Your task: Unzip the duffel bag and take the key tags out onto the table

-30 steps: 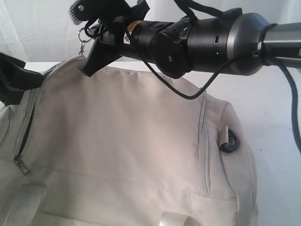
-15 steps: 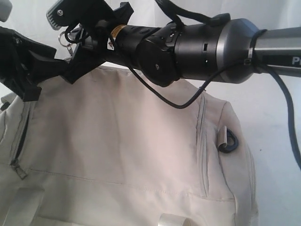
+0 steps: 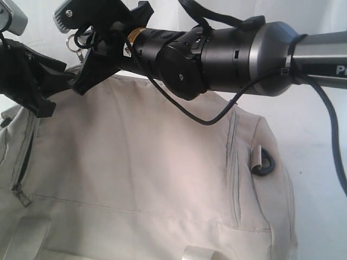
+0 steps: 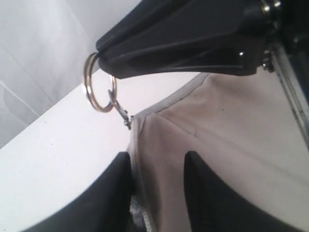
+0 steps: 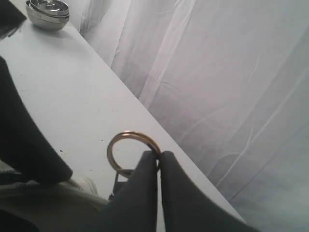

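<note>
Right gripper (image 5: 157, 166) clenches the metal zipper ring (image 5: 126, 136) at the duffel bag's (image 3: 135, 162) edge, white table (image 5: 72, 96) beyond. Left gripper (image 4: 157, 193) straddles the seam (image 4: 137, 159), jaws parted.

Exterior view: duffel bag (image 3: 152, 179) on table (image 3: 320, 184), filling centre to 6 o'clock | D-ring (image 3: 264, 161) on bag's end, 3 o'clock | side zipper (image 3: 24, 157), 9 o'clock | zipper-pull ring (image 3: 72, 43), 11 o'clock, above bag's far edge, pinched between fingertips of right gripper (image 5: 158, 162) | left gripper (image 4: 157, 183), 10 o'clock, straddling bag's edge near ring.
</note>
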{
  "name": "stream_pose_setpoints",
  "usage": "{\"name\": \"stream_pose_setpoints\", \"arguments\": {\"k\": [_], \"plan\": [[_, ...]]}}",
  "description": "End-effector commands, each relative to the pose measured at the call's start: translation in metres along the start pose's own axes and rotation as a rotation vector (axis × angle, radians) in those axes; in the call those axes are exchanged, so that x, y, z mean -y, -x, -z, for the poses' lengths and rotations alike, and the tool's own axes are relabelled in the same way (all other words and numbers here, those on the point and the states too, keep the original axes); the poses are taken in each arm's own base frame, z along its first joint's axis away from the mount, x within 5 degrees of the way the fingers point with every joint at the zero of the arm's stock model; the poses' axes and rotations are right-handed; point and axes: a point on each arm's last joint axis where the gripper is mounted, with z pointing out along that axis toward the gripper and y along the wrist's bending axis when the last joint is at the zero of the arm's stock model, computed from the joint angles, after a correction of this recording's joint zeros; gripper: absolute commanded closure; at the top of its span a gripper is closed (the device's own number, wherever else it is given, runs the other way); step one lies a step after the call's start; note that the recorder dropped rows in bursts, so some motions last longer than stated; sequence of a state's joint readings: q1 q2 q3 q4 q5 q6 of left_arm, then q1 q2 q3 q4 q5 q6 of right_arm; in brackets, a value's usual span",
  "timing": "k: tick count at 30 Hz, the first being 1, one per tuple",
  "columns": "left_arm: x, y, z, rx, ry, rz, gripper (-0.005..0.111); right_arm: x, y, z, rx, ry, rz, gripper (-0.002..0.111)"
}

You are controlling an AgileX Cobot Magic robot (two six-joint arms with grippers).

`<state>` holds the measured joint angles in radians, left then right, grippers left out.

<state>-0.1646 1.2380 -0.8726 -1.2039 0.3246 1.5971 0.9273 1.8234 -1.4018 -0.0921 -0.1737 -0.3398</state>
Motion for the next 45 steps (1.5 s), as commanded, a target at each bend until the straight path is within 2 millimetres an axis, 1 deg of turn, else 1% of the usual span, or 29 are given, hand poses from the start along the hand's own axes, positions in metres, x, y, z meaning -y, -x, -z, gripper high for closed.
{"name": "stream_pose_setpoints", "arguments": {"k": [1,3,15,18,21,23,26,28,30,31,35,39,43,45], "plan": [[0.001,-0.004,-0.004,-0.002,-0.025,0.030,0.080,0.006,0.018,0.005,0.108,-0.038,-0.008,0.108],[0.002,-0.006,-0.007,-0.008,-0.046,0.036,0.083,0.006,0.018,0.005,0.108,-0.038,-0.008,0.108],[0.003,-0.007,-0.009,-0.013,-0.066,0.037,0.083,0.007,0.018,0.005,0.125,-0.046,-0.008,0.108],[0.003,-0.008,-0.009,-0.014,-0.064,0.037,0.090,0.007,0.019,0.005,0.132,-0.049,-0.008,0.108],[0.003,-0.008,-0.009,-0.022,-0.066,0.029,0.102,0.009,0.016,0.005,0.118,-0.051,-0.009,0.108],[0.003,-0.009,-0.009,-0.029,-0.069,0.032,0.107,0.014,0.011,0.005,0.078,-0.053,-0.010,0.108],[0.005,-0.012,-0.009,-0.060,-0.088,0.041,0.107,0.033,-0.007,0.006,-0.029,-0.071,-0.033,0.108],[0.006,-0.013,-0.008,-0.077,-0.098,0.052,0.107,0.046,-0.022,0.008,-0.117,-0.087,-0.127,0.108],[0.008,-0.013,-0.006,-0.088,-0.112,0.043,0.107,0.053,-0.032,0.010,-0.191,-0.092,-0.205,0.108],[0.009,-0.011,-0.004,-0.085,-0.111,0.048,0.107,0.053,-0.036,0.011,-0.226,-0.087,-0.224,0.108],[0.011,-0.004,0.006,-0.057,-0.094,0.063,0.107,0.043,-0.053,0.011,-0.383,-0.030,-0.242,0.108],[0.015,0.001,0.016,-0.054,-0.099,0.063,0.107,0.021,-0.060,0.008,-0.485,0.045,-0.265,0.108],[0.019,-0.001,0.025,-0.120,-0.109,0.064,0.107,0.000,-0.056,0.009,-0.525,0.107,-0.255,0.108],[0.022,-0.006,0.030,-0.193,-0.118,0.102,0.107,-0.013,-0.053,0.010,-0.548,0.144,-0.257,0.108]]}}
